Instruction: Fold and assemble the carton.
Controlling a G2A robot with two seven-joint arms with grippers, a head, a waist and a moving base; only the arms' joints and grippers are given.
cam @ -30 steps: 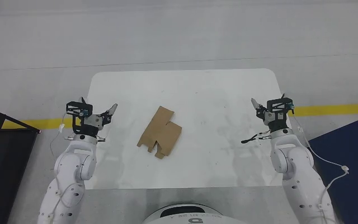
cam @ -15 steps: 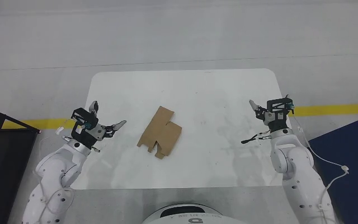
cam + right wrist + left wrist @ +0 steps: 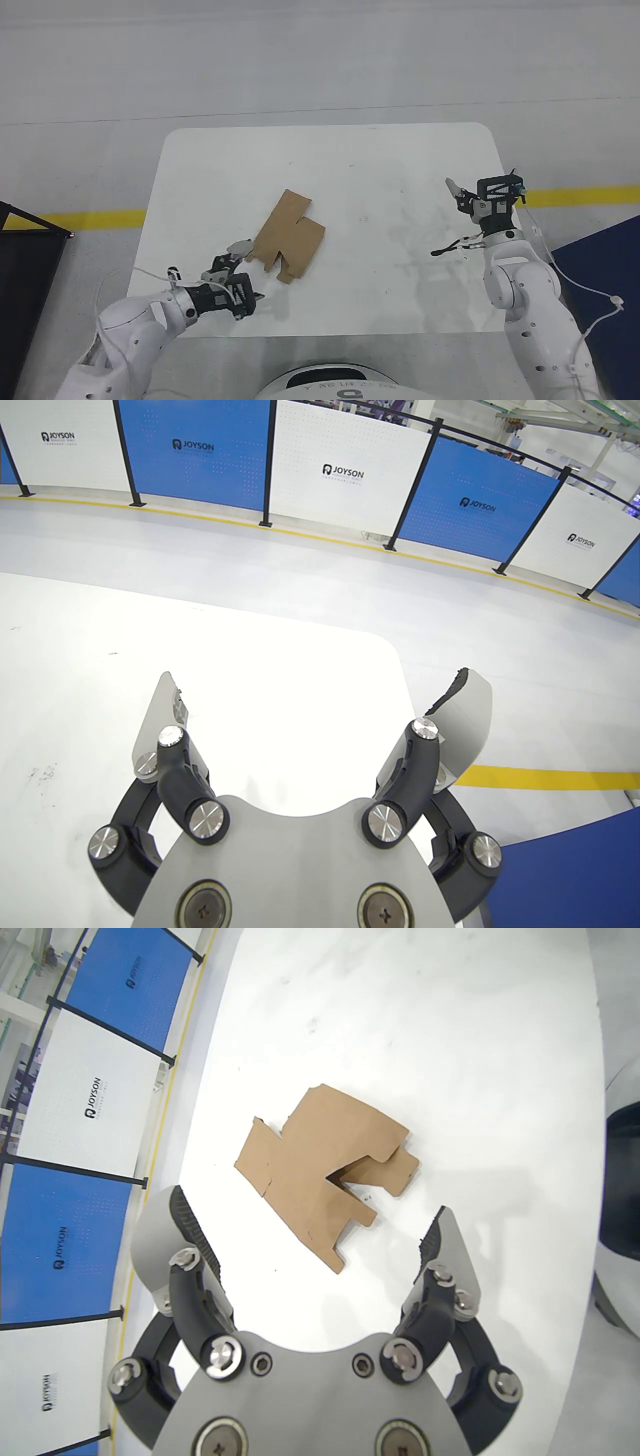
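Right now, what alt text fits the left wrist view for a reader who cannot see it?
A flat brown cardboard carton lies on the white table just ahead of the left pincer, which is open and empty. Blue and white barrier panels stand beyond the table.

Carton (image 3: 287, 236) flat on counter (image 3: 400, 170). Left pincer (image 3: 249, 271) just beside carton's robot-side left corner, not touching. Right pincer (image 3: 482, 186) well right of carton, over counter's edge.

Top view looks down on the table (image 3: 400, 180); left wrist view shares its carton (image 3: 310, 1168), right faces the barrier panels (image 3: 340, 475).
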